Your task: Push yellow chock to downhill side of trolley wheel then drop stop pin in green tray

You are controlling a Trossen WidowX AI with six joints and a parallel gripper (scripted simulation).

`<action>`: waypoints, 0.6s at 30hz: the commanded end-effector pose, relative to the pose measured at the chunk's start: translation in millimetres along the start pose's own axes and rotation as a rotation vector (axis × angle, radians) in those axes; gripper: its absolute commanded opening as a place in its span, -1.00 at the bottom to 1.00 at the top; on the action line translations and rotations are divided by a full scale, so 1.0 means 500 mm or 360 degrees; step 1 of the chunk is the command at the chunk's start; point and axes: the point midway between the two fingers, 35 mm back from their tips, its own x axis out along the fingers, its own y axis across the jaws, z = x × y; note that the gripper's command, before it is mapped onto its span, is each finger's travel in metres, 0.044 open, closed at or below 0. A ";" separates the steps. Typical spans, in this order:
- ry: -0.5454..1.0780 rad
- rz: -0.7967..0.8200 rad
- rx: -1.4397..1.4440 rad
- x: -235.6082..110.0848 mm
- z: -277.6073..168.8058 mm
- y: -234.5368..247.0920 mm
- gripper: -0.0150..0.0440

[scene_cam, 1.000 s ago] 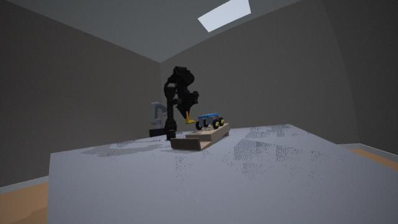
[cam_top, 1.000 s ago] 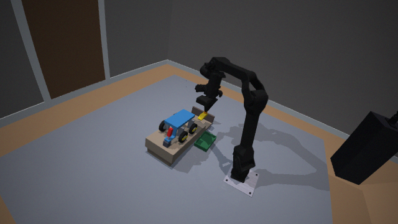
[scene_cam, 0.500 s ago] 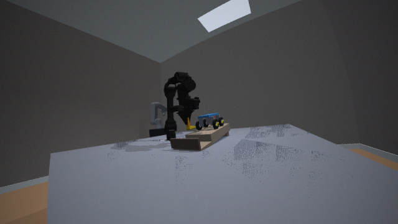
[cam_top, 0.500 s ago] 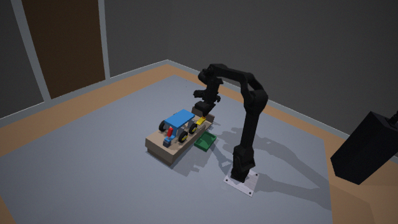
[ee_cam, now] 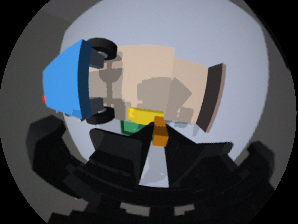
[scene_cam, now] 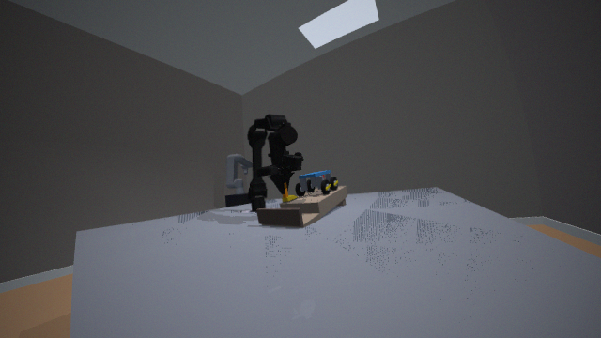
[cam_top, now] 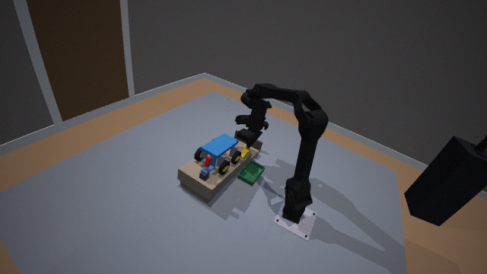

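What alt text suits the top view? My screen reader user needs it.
A black arm's claw grips the orange handle of a yellow chock beside a blue trolley's wheel on a ramp; red stop pin in place, green tray alongside.

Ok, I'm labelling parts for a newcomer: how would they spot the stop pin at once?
Find the tan ramp in the middle of the grey table, with the blue-topped trolley on it. The stop pin stands upright just beyond the trolley's end farthest from the gripper. It is the only red thing there, rising from a small blue block.
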 end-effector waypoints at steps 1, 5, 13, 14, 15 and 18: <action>0.0003 0.0012 0.0005 0.002 0.000 0.009 -0.49; 0.0003 0.0013 0.0005 -0.001 0.001 0.015 -0.49; 0.0003 0.0014 0.0005 -0.003 0.002 0.027 -0.49; 0.0003 0.0014 0.0005 -0.003 0.003 0.029 -0.49; 0.0003 0.0014 0.0005 -0.004 0.003 0.030 -0.49; 0.0003 0.0014 0.0005 -0.005 0.003 0.035 -0.49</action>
